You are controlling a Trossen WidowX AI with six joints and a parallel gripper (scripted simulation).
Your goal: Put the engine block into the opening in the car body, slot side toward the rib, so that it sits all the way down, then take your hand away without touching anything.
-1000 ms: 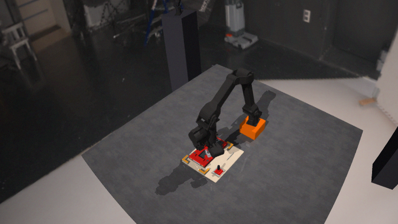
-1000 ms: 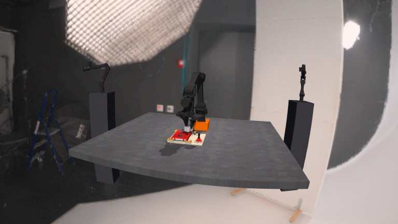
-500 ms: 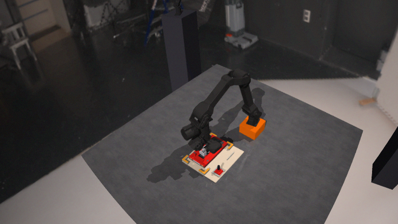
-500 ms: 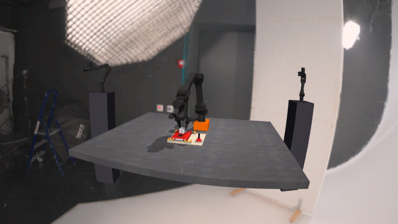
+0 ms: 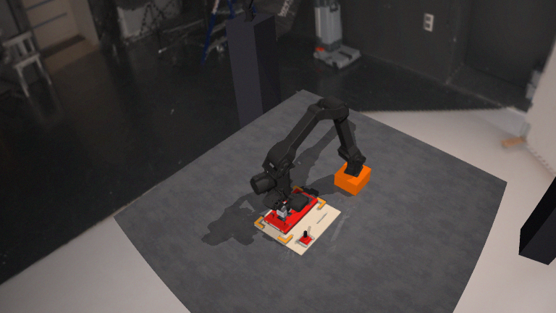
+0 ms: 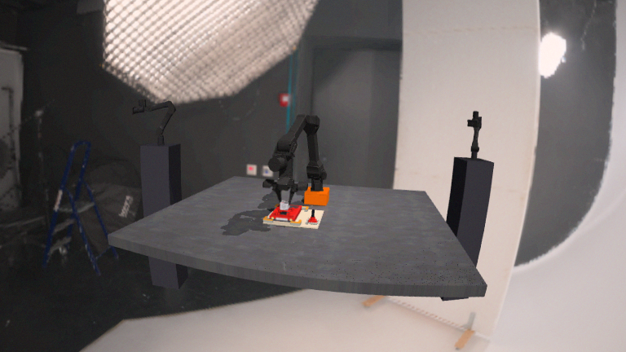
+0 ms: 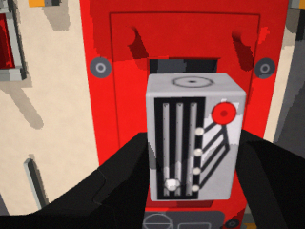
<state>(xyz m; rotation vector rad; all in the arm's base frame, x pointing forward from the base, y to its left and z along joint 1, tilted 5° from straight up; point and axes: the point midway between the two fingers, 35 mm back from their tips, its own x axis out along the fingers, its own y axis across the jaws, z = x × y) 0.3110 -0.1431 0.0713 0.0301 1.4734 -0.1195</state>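
Observation:
The engine block (image 5: 281, 212) (image 6: 284, 205) (image 7: 193, 148) is a light grey box with dark stripes, a red disc and a ring on its end face. My gripper (image 5: 282, 208) (image 6: 284, 199) (image 7: 190, 140) is shut on it, one black finger on each side. The red car body (image 5: 285, 226) (image 6: 295, 211) (image 7: 167, 33) lies flat below. In the wrist view, the dark opening (image 7: 202, 66) shows beyond the block's top end, with a grey part inside at the left. The block hangs above the body and hides the rest of the opening. I cannot tell the slot or the rib clearly.
The car body lies on a beige board (image 5: 331, 214) (image 7: 52, 138) between orange corner brackets (image 5: 284, 238). A red part with a black knob (image 5: 305, 239) (image 6: 312, 217) stands in a grey frame beside it. The arm's orange base (image 5: 355, 185) (image 6: 316, 196) stands behind.

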